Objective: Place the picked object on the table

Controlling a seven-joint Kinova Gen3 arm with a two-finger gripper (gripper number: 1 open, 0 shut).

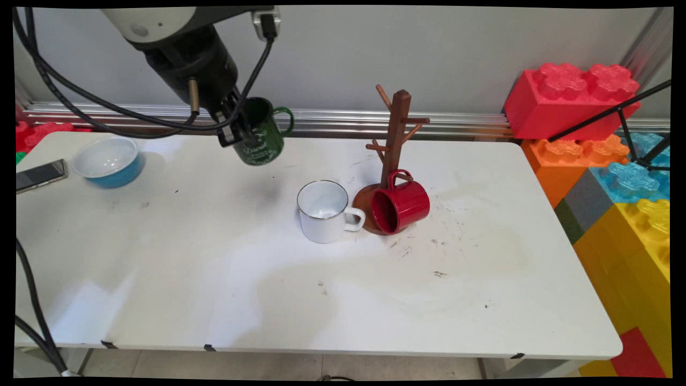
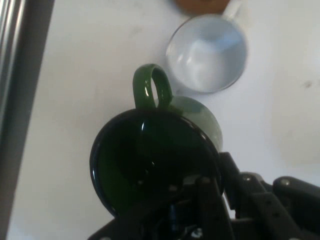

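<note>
The counter (image 1: 214,279) is white, scuffed and stained. Taking the wooden mug tree (image 1: 395,139) as the landmark: a white mug (image 1: 324,212) stands upright just left of its round base, handle turned toward the base, and a red mug (image 1: 400,208) hangs over the base's front, its mouth facing left and its handle up on the lowest peg. Farther back and well to the left of the tree, the gripper (image 1: 234,128) is clamped on the rim of a green mug (image 1: 261,134) — held in the air above the counter, tilted, handle toward the tree. Far left of the tree sit a blue bowl (image 1: 107,161) and a phone (image 1: 40,175).
</note>
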